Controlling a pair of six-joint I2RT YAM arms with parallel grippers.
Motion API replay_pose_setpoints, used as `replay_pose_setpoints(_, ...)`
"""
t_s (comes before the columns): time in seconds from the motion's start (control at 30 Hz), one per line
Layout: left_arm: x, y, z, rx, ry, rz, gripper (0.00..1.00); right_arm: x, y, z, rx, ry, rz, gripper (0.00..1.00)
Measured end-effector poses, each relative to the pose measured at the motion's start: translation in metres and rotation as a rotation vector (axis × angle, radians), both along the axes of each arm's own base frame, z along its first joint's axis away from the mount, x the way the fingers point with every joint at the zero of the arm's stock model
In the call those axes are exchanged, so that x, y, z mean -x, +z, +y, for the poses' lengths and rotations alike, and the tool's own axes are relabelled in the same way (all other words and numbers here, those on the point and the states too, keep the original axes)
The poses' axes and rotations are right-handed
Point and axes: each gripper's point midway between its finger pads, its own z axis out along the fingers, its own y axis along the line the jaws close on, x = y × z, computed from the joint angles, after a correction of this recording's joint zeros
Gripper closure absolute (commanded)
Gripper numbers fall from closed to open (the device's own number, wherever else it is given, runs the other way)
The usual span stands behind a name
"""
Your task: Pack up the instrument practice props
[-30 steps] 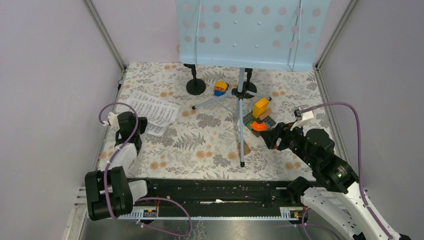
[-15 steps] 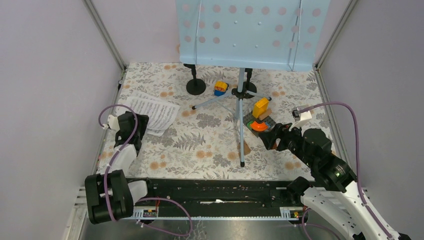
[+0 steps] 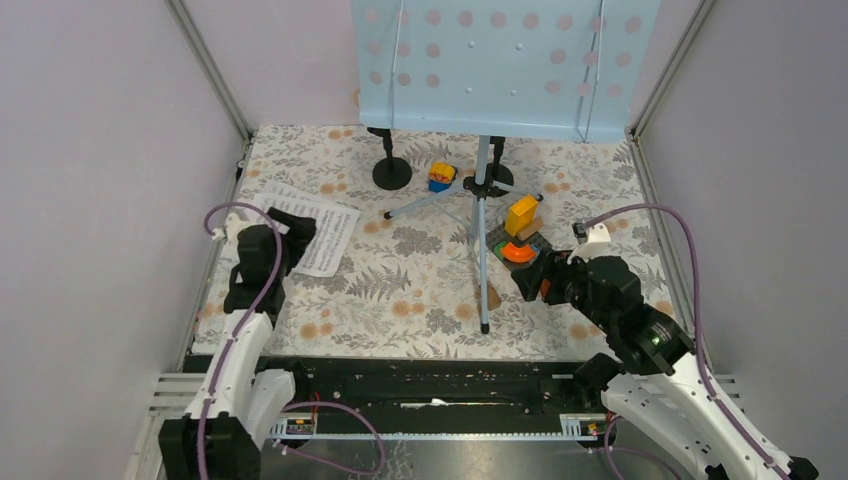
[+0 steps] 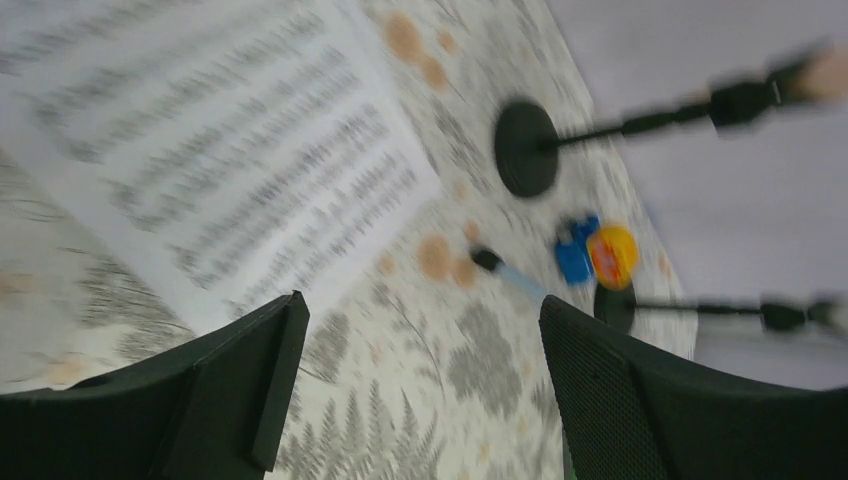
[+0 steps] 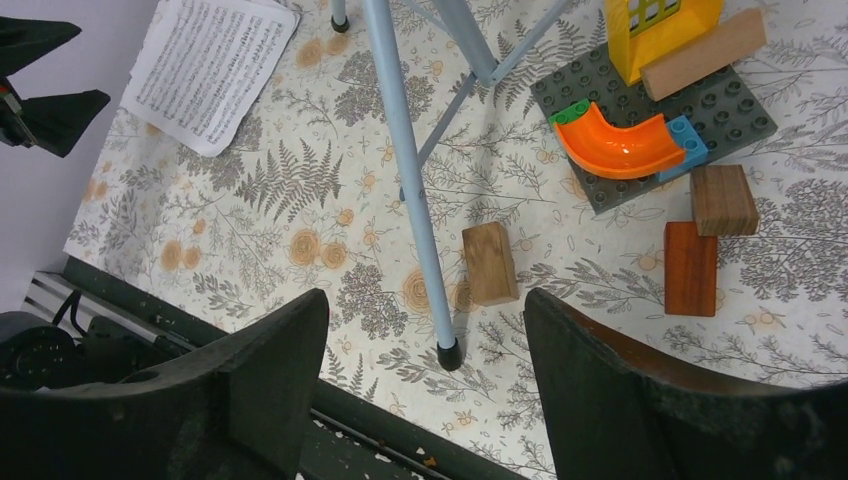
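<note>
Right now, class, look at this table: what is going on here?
Two robot arms are set to pack up music props. The left hand hovers open by the sheet music. The right hand is open too, near a leg of the blue music stand and the toy blocks. Neither holds anything.

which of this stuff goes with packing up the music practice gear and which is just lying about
To pack:
music rack
sheet music
mic holders

Just lying about:
toy blocks
wooden blocks
</note>
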Motion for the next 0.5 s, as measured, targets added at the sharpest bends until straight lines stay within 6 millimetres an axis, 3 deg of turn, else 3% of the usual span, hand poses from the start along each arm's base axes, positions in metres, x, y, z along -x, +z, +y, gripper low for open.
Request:
replay_pose_setpoints(0.1, -0.003, 0.008, -0.05, -0.044, -0.187, -0.015, 0.07, -0.002, -0.007, 0.002, -0.031, -0.02, 0.021, 0.2)
replay_pose_setpoints(0.3, -0.004, 0.03, -0.174, -0.164, -0.594, -0.132, 0.07, -0.008, -0.012, 0.006, -0.213, -0.136, 0.058, 0.2)
replay_pose_setpoints(0.5, -0.036, 0.056, -0.239, -0.179, -0.829, -0.279, 0.09, -0.007, -0.043, 0.009, -0.39, -0.24, 0.161, 0.2)
